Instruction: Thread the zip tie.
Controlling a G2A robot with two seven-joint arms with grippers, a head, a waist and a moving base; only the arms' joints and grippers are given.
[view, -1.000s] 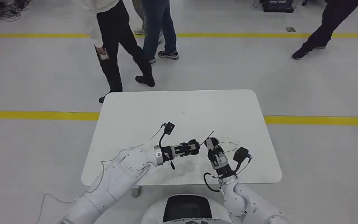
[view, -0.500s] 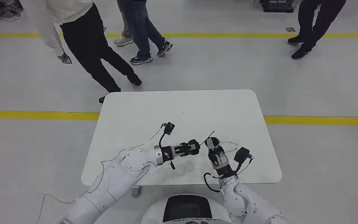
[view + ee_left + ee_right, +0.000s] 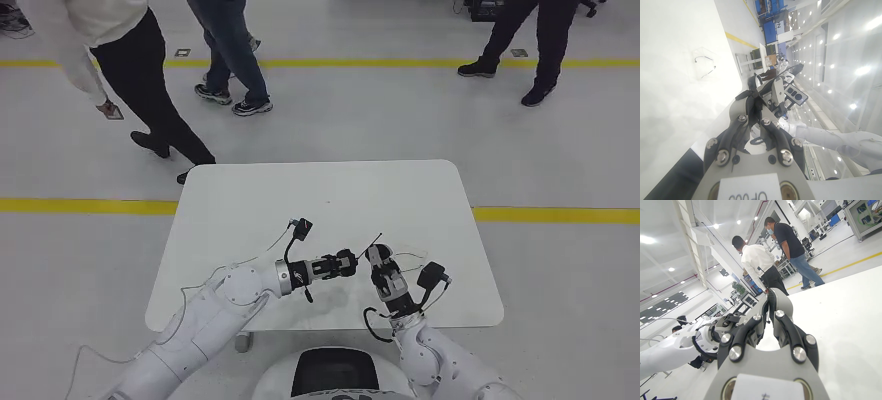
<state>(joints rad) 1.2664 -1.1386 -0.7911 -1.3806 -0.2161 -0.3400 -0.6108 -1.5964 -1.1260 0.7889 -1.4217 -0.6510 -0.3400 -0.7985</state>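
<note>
Over the near middle of the white table [image 3: 300, 200] my two grippers meet tip to tip. My right gripper [image 3: 375, 256] is shut on a thin black zip tie [image 3: 372, 243], whose free end pokes up past its fingertips [image 3: 763, 274]. My left gripper [image 3: 347, 262] faces it from the left, and its jaws are shut on a black end of the zip tie [image 3: 752, 94]. In the left wrist view the right gripper [image 3: 777, 89] sits just beyond that end. The spot where the tie's two ends meet is hidden between the fingers.
A clear shallow tray [image 3: 696, 55] [image 3: 408, 250] holding a few spare black zip ties [image 3: 705, 65] lies on the table just right of the grippers. The table's rounded near right corner [image 3: 741, 86] is close by. People walk on the floor beyond the far edge.
</note>
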